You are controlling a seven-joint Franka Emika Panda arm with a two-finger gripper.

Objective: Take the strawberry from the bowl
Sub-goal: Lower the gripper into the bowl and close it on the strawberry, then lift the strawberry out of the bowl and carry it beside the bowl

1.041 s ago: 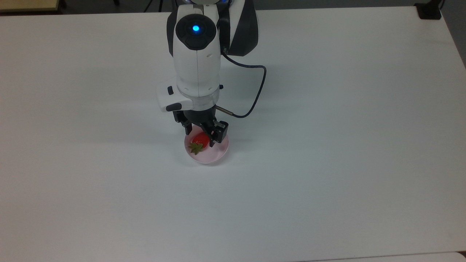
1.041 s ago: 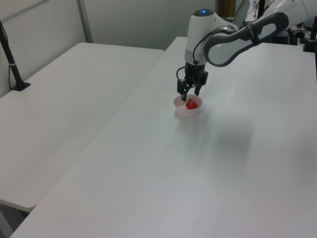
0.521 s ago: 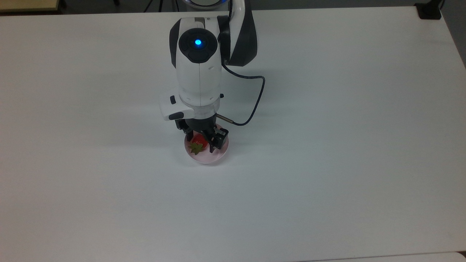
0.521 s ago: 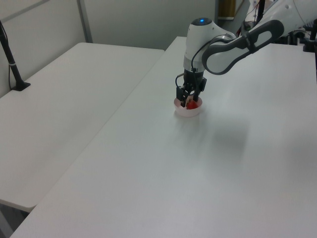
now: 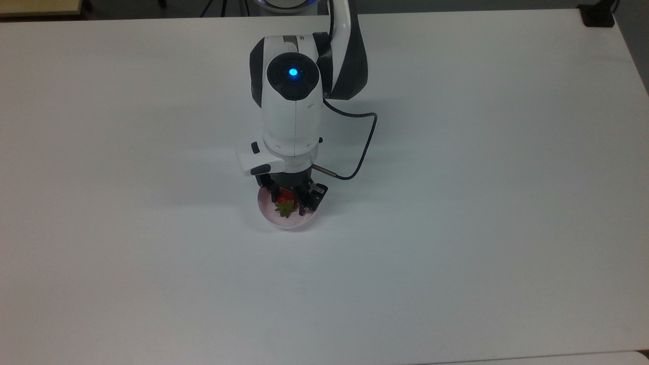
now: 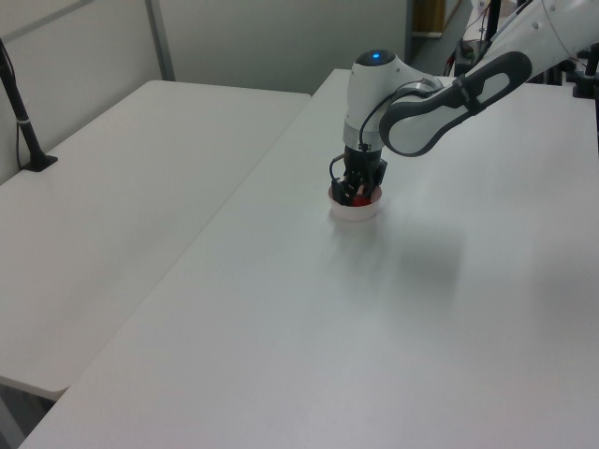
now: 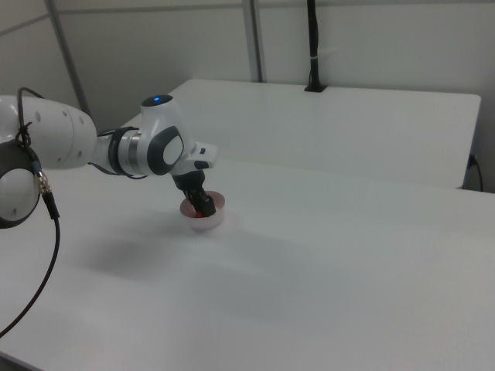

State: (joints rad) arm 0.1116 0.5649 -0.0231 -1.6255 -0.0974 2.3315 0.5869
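The pale pink bowl [image 5: 284, 222] sits on the white table [image 5: 456, 203] near the middle of the top view. Inside it lies the red strawberry [image 5: 285, 197], its green leaf cap turned toward the table's near edge. My gripper [image 5: 288, 200] points straight down and reaches into the bowl. It is open, with one black finger close on each side of the strawberry. In the left view the gripper [image 6: 357, 194] hides most of the strawberry [image 6: 358, 198] inside the bowl [image 6: 355, 212]. The right view has the gripper [image 7: 201, 204] down in the bowl [image 7: 206, 223].
A dark cable [image 5: 362, 152] loops from the wrist toward the top view's right. A second white table [image 6: 122, 187] stands alongside, at the left view's left, with a black post [image 6: 21, 112] on it.
My gripper has dropped from just above the bowl down into it and shifted toward the top view's right. The strawberry has slid the same way and now lies between the fingers.
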